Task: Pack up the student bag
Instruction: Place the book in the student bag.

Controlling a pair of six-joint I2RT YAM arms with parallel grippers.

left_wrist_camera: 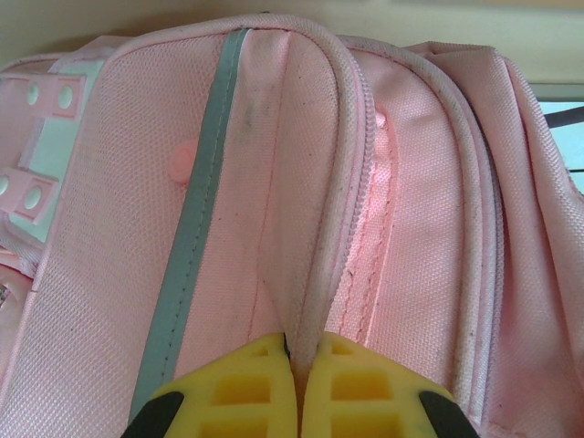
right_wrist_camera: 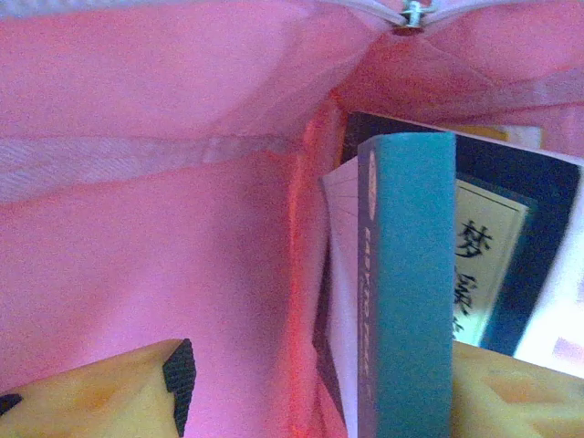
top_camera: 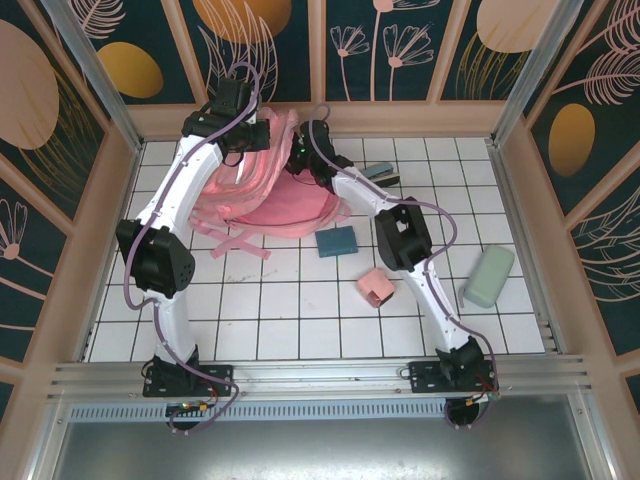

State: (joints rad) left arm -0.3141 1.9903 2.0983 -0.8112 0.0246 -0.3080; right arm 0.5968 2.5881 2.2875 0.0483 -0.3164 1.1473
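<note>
Overhead first: the backpack [top_camera: 270,195] lies at the far side of the tiled table [top_camera: 300,320], left of centre. The left arm [top_camera: 170,200] reaches to its far top edge, and the right arm [top_camera: 400,235] stretches to its right-hand opening. Just beside the bag on the right sits a teal box [top_camera: 336,241]. Nearer is a small pink box [top_camera: 376,287], and well off to the right a pale green pouch [top_camera: 488,276].

Over to the left wrist: the left gripper [left_wrist_camera: 297,388] is clenched, its yellow fingers [left_wrist_camera: 228,392] pinching a piped seam of the backpack. A grey strip [left_wrist_camera: 196,228] runs up the fabric to the left of it, with a white patch [left_wrist_camera: 41,146] at the far left.

Now the right wrist, down among pink lining: the right gripper [right_wrist_camera: 319,392] has its jaws spread wide, grasping nothing. A teal book [right_wrist_camera: 411,292] stands upright against the right-hand finger, well apart from the other. Behind it is a dark book [right_wrist_camera: 547,237] with a pale label, and above them a zipper pull [right_wrist_camera: 411,14].
</note>
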